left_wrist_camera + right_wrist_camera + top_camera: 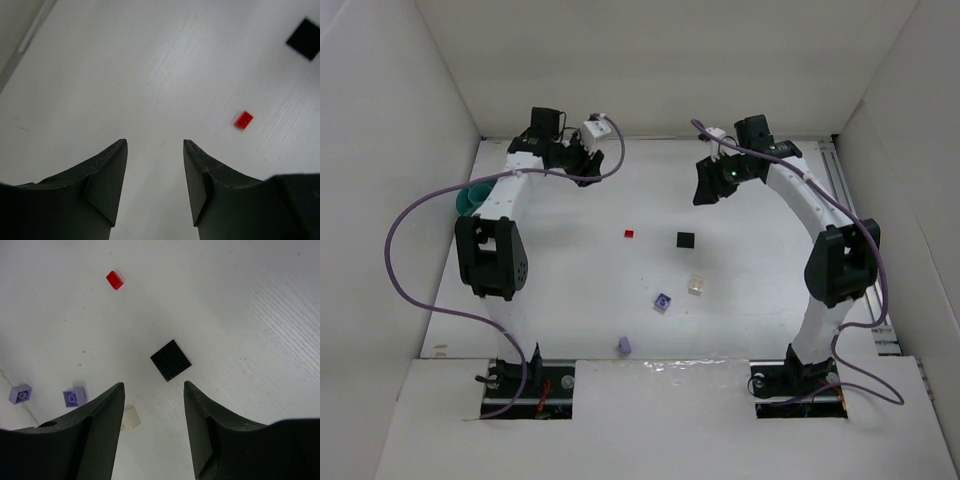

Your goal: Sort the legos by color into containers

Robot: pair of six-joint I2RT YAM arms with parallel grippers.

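Observation:
Five legos lie on the white table: a red brick [629, 234], a flat black square [685, 240], a cream brick [695, 285] and two lilac bricks [663, 302] [623, 346]. The teal bowl [469, 200] peeks out behind my left arm at the far left, its inside hidden. My left gripper [584, 163] hangs open and empty at the back left; its wrist view has the gripper [154, 141] over bare table, with the red brick [243, 120] to the right and the black square [303, 38] beyond. My right gripper [710, 186] [153, 384] is open and empty above the black square [170, 360]. The cream brick [131, 419] lies by its left finger.
White walls enclose the table on the left, back and right. Purple cables loop off both arms. The right wrist view also takes in the red brick [114, 280] and both lilac bricks [74, 397] [20, 393].

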